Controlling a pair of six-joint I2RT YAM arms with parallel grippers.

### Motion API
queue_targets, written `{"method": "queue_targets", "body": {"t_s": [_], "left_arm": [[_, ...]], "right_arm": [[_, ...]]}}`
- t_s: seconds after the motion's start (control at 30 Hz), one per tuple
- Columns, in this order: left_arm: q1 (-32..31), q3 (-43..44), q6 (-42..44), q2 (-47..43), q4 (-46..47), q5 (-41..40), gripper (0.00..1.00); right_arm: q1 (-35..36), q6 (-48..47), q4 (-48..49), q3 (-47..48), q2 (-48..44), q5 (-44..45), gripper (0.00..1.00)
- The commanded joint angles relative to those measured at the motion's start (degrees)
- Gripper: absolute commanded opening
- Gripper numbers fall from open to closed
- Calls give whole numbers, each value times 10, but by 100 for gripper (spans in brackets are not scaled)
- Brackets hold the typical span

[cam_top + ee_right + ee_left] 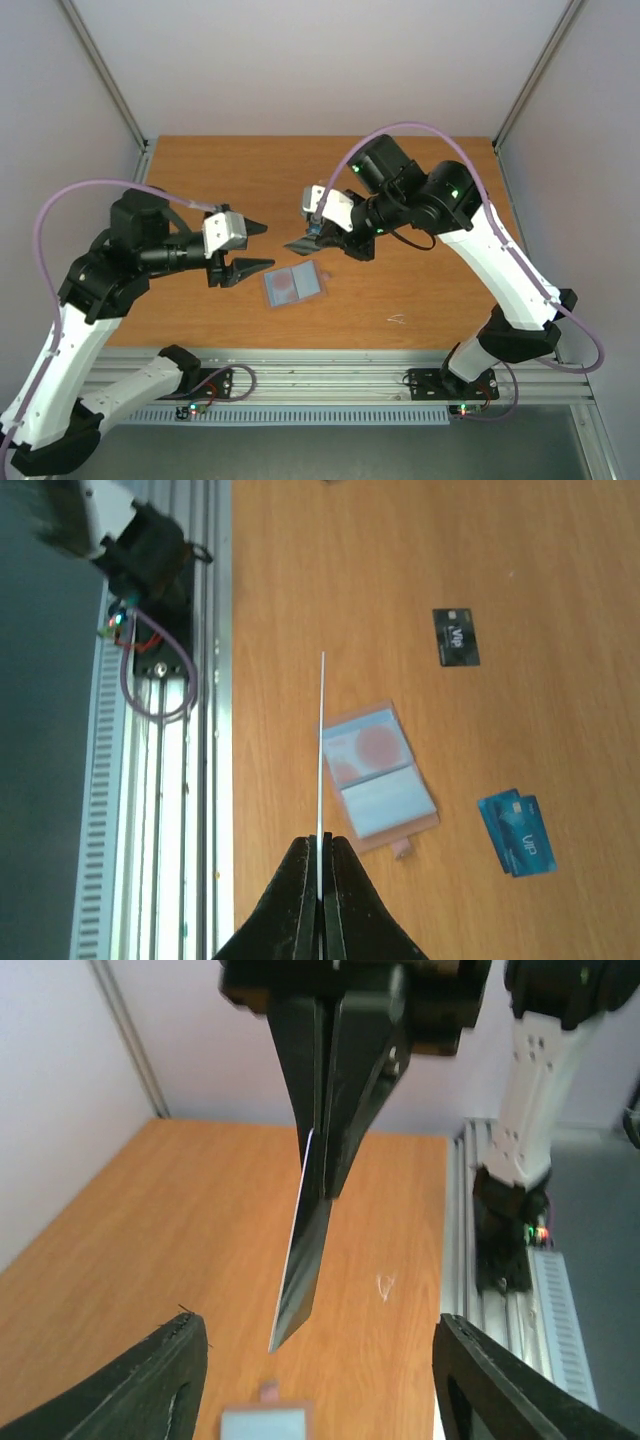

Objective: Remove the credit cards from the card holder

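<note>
From above, my left gripper [262, 246] hangs with its jaws spread and empty, near the open card holder [295, 285], which lies flat on the table [200, 170]. My right gripper [325, 238] pinches one card [303, 243] above it.

From my left wrist, my jaws stand wide, and that card hangs on edge before me.

From my right wrist, my jaws are closed on the card, which is edge-on with its face unreadable. A dark card [456, 637] and two overlapping blue cards [518, 832] lie out on the wood, apart from the holder. A red round mark shows in one panel, so I judge that one card is not yet out.
</note>
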Motion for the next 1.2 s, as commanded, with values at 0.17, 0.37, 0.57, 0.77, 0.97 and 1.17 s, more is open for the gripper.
{"method": "queue_targets", "body": {"t_s": [0.17, 0.37, 0.57, 0.77, 0.97, 1.17], "left_arm": [[1, 1, 79, 43, -97, 98, 44], [-5, -7, 69, 51, -86, 101, 39], [-17, -17, 76, 54, -83, 86, 27], [-25, -24, 69, 59, -58, 69, 2], [-29, -45, 66, 52, -24, -26, 0], [14, -144, 201, 53, 35, -247, 0]], "right_arm": [[80, -45, -27, 17, 15, 62, 1], [93, -51, -10, 28, 30, 50, 1], [94, -52, 4, 46, 41, 32, 1], [94, -62, 7, 46, 53, 26, 1], [77, -53, 45, 26, 41, 38, 17], [-61, 58, 210, -117, -34, 26, 98]]}}
